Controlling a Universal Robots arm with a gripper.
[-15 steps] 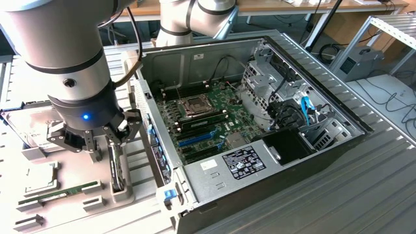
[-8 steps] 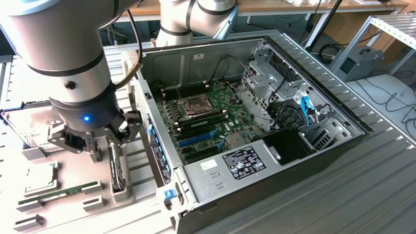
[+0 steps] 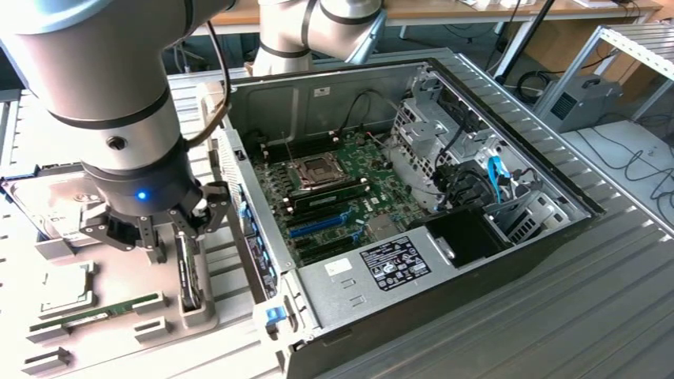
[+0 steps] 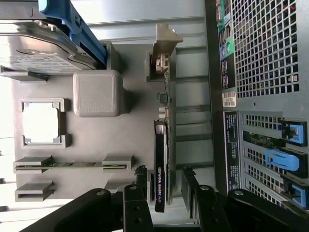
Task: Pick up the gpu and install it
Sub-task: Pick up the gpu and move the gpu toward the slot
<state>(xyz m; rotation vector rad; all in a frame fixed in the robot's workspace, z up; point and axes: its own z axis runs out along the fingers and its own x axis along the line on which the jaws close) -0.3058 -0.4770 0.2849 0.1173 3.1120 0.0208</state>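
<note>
Gripper open over gpu, upright in tray nr PC case.

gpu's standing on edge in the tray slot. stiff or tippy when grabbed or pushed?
Probably stiff: the gpu is a flat board with a metal bracket at one end, unlikely to flex. Possibly tippy: it stands on its thin edge in the grey tray, so a sideways push could lean it. Its bare board section may be fragile.

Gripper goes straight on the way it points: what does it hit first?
Probably the gpu, standing on edge in the grey tray, right in line with the open gripper. Depth is unclear; the jaws may straddle it and reach the tray.
</note>
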